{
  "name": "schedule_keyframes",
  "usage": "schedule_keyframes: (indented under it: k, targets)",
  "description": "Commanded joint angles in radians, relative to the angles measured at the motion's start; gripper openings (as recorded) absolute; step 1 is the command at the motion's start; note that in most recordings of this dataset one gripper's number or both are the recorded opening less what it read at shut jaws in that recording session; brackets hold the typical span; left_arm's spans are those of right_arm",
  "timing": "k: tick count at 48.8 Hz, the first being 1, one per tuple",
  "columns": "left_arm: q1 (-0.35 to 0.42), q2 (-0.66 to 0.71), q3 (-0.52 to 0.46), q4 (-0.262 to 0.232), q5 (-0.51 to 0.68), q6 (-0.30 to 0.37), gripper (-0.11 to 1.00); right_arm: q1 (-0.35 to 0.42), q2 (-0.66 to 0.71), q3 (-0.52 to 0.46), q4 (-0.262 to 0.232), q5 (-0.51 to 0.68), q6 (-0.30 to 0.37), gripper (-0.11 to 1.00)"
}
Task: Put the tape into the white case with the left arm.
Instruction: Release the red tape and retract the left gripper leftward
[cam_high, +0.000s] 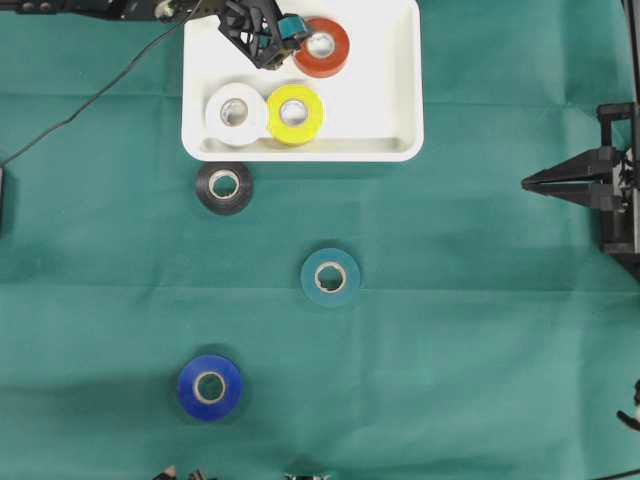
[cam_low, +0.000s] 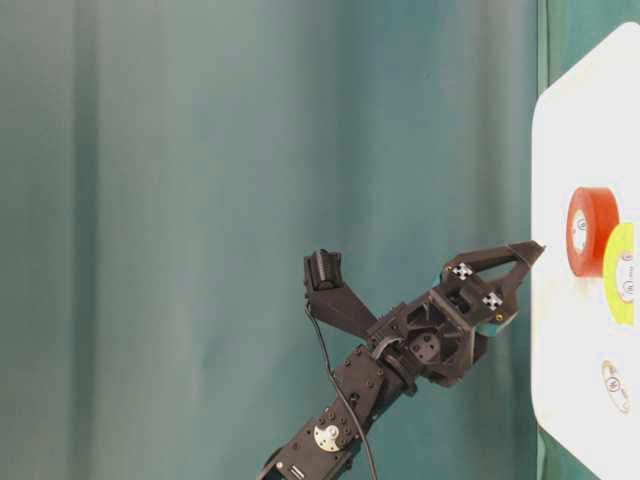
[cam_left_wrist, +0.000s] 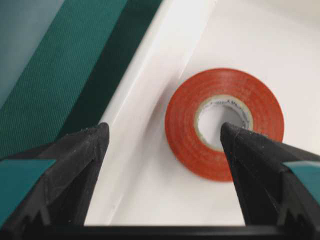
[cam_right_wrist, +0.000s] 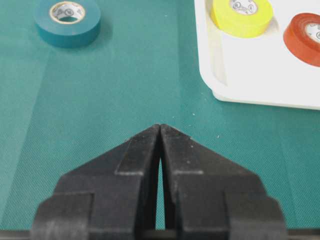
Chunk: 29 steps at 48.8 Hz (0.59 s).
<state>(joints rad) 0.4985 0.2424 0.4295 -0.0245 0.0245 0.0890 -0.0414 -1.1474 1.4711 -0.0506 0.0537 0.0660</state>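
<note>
- My left claw sits at the upper middle of the overhead frame, over the top left part of the white case. Its two teal-banded fingers are spread wide and pinch nothing.
- The red tape lies flat inside the case, near the top rim. In my wrist view it fills the centre right of the frame, and my right-hand finger overlaps its edge while the other one stands over the case rim.
- A white tape and a yellow tape lie side by side, touching, lower in the case.
- Outside on the green cloth wait a black tape just below the case, a teal tape mid-frame, and a blue tape at the lower left.
- My right claw, at the right edge of the overhead frame, has its fingers pressed together and carries nothing.
- Risk as I judge it: pulling away with a finger so close to the red roll could snag it and drag it toward the rim or tip it.
- Another: the finger over the rim could catch the case wall and shove the whole case, shifting all three rolls.
- Going for the black roll next, its closeness to the case edge leaves little room; a wide finger could knock the case.
</note>
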Motion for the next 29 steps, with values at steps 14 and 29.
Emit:
schedule_keyframes:
  k: [14, 29]
  targets:
    - [0.002, -0.186, 0.137, -0.002, 0.011, -0.002, 0.87, -0.002, 0.003, -0.011, 0.0, -0.012, 0.002, -0.1]
    - [-0.037, -0.371, 0.336, -0.002, 0.011, -0.003, 0.87, -0.003, 0.0, -0.009, -0.002, -0.012, 0.002, -0.1]
